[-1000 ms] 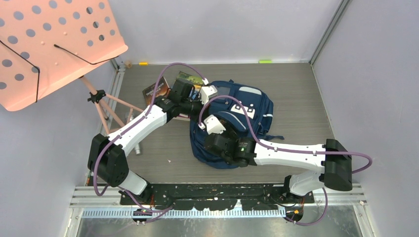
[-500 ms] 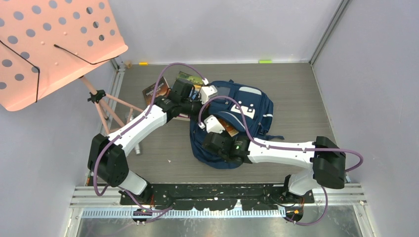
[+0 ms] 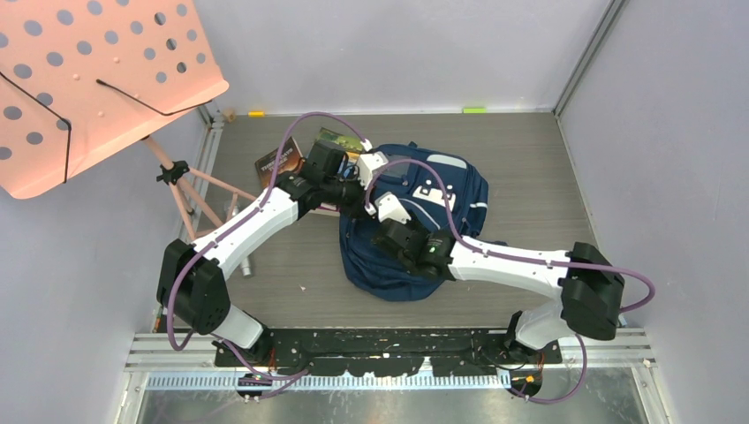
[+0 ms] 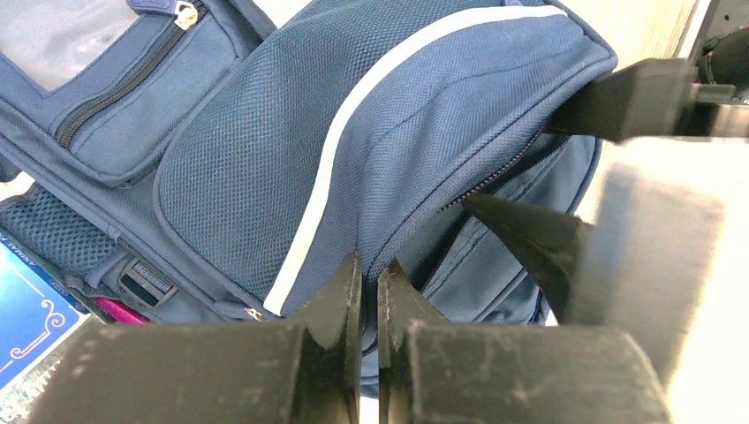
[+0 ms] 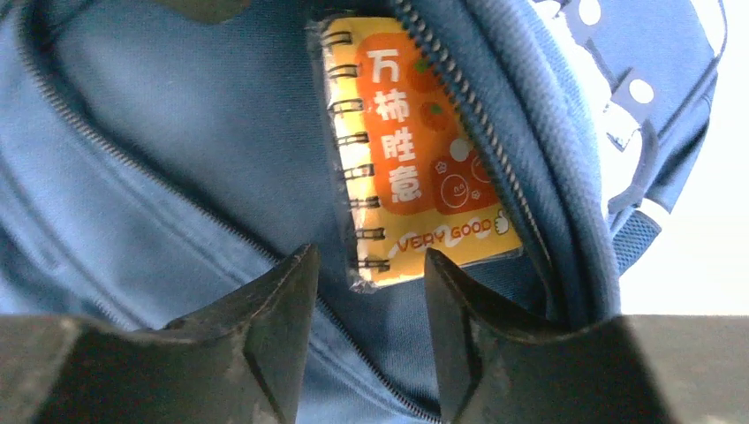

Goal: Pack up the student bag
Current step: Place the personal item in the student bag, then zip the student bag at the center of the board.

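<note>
The left pincer (image 4: 369,276) has its fingers pressed together at the edge of the backpack (image 3: 382,279), just beside the white stripe (image 4: 353,141) and the open zip. It seems to pinch a fold of blue fabric there, though the fingers hide the contact. The right pincer (image 5: 371,258) is spread, with its dark fingers (image 4: 530,240) poking into the zip mouth. The lower corner of a notebook (image 5: 424,159) lies in the gap between them, and no finger visibly clamps it.

The notebook is orange and yellow, spiral-bound and wrapped in clear film, with "VERY GOOD" printed near its lower edge. It sits inside the backpack's front pocket, flat against the inner wall, and the zip teeth (image 5: 459,97) run along its right side. A zipped outer pocket (image 4: 106,97) on the backpack is closed.

The backpack lies flat in the middle of the grey table (image 3: 539,168), between the two arms. Its front, with the white patches (image 3: 439,196), faces up. Its long axis runs from near left to far right, and the open mouth faces left towards the left arm. A dark strap (image 3: 495,246) trails off its right side.

Three books (image 3: 274,164) lie on the table at its far left. A pink music stand (image 3: 88,79) stands further left.
</note>
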Available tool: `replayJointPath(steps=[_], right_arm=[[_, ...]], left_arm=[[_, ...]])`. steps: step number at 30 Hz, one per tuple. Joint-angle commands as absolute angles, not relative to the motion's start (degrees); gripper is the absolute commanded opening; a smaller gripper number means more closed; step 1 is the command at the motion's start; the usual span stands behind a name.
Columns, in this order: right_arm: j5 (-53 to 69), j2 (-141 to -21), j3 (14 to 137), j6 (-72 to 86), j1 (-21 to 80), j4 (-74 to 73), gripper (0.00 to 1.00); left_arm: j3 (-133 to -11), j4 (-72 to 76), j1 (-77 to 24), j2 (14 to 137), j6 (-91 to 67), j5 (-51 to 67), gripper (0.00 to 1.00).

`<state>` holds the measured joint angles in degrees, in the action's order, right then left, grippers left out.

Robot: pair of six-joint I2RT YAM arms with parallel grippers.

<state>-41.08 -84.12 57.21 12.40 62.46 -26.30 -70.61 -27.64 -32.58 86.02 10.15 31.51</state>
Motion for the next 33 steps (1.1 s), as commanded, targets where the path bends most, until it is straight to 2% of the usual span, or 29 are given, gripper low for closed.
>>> replayJointPath(steps=[1, 4, 9, 11, 16, 22, 26, 30, 32, 33], right_arm=[[-32.43, -75.51, 57.09, 13.25, 62.79, -28.4, 0.59], [-22.66, -68.9, 55.51, 15.46, 62.84, -30.53, 0.74], [-19.74, -61.66, 57.38, 20.25, 62.57, -37.57, 0.91], [-17.82, -59.96, 59.79, 20.98, 61.23, -40.62, 0.94], [-11.11, -58.33, 67.69, 21.9, 52.73, -46.35, 0.98], [-7.79, -58.0, 71.64, 25.82, 41.4, -48.5, 1.0], [-12.07, -57.09, 70.33, 31.28, 40.36, -46.01, 1.0], [-15.81, -55.98, 68.16, 38.29, 40.34, -43.71, 1.0], [-16.07, -55.69, 67.56, 40.81, 40.33, -43.45, 1.0], [-16.01, -55.58, 67.19, 41.32, 40.34, -43.39, 1.0]], left_arm=[[-72.16, -25.06, -32.34, 83.73, 5.32, 32.36, 0.0], [-72.86, -25.31, -32.97, 84.41, 2.13, 29.76, 0.0], [-72.84, -25.09, -35.89, 83.85, -2.79, 22.13, 0.0], [-71.25, -23.8, -37.06, 82.32, -6.62, 17.52, 0.0], [-63.7, -16.88, -39.78, 75.98, -21.0, 8.59, 0.0], [-60.74, -12.92, -46.2, 74.28, -27.88, 1.0, 0.0], [-62.62, -11.03, -52.27, 77.61, -30.01, -4.36, 0.0], [-63.62, -8.47, -54.93, 79.96, -31.29, -4.84, 0.0], [-62.32, -6.2, -55.1, 79.23, -30.19, -3.77, 0.11], [-61.64, -5.61, -55.09, 78.48, -28.94, -3.26, 0.22]])
